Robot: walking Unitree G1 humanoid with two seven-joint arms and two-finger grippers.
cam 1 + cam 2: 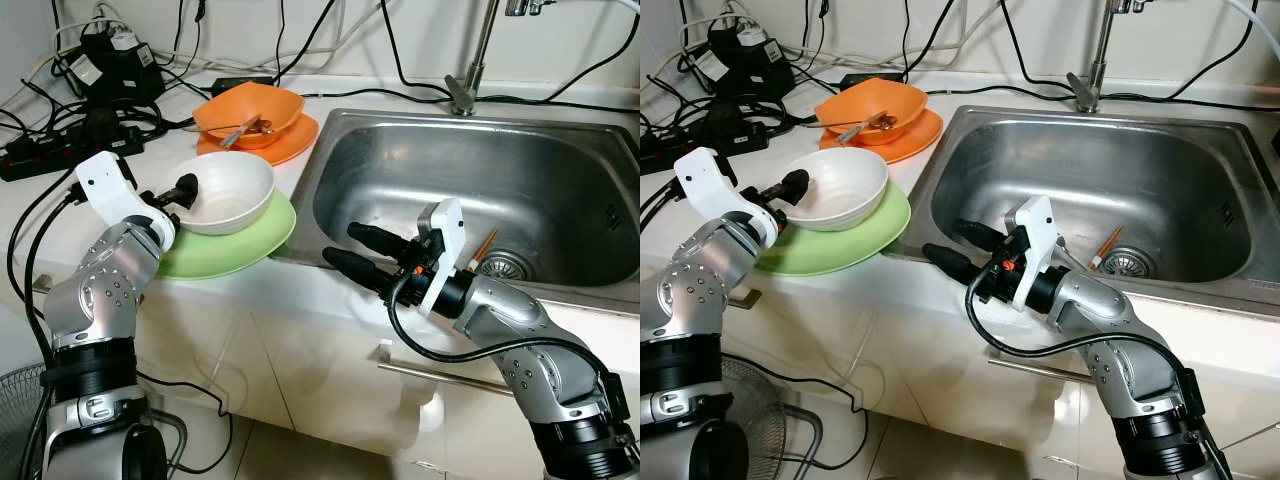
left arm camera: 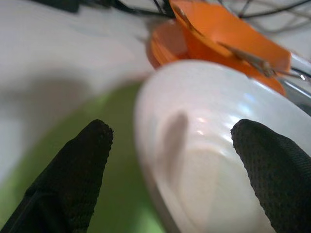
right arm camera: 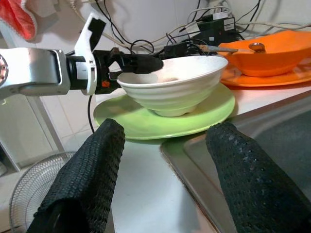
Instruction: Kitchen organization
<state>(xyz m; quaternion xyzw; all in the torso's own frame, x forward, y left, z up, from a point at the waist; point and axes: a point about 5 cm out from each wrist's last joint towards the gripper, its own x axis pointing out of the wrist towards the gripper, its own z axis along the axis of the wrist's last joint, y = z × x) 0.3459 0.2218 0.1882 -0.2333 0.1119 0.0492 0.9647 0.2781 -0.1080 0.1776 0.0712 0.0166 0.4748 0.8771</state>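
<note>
Resting on the green plate (image 1: 225, 250), at the counter's front edge just beside the sink (image 1: 560, 170), is the white bowl (image 1: 225, 192): item in hand for this stage of the tidying.

Handling, as judged: a glazed ceramic-looking piece, stiff, moderately heavy, breakable, its skin glossy and likely slippery. It has a narrow foot and a flared wall, so it may rock or slide on the plate if pushed sideways. Best hold is across the rim, one finger inside and one outside, lifted straight up so the plate stays put.

Left gripper (image 1: 183, 190): at the bowl's rim on the side away from the sink. Fingers (image 2: 73, 165) are spread wide in the left wrist view, the bowl's wall between them, nothing clamped.

Right gripper (image 1: 362, 252): over the sink's front lip, pointing towards the bowl, well apart from it. Fingers (image 3: 87, 179) are parted and hold nothing.

Surroundings:
- Orange bowl (image 1: 250, 110) on an orange plate (image 1: 290, 142), behind the white bowl, with utensils (image 1: 245, 128) lying in it. Near, not touching.
- Chopsticks (image 1: 482, 248) in the sink by the drain (image 1: 505, 265).
- Tap (image 1: 470, 70) at the sink's back.
- Power strips and cables (image 1: 90, 110) on the counter behind the left arm. These are a snag risk for a wide swing.
</note>
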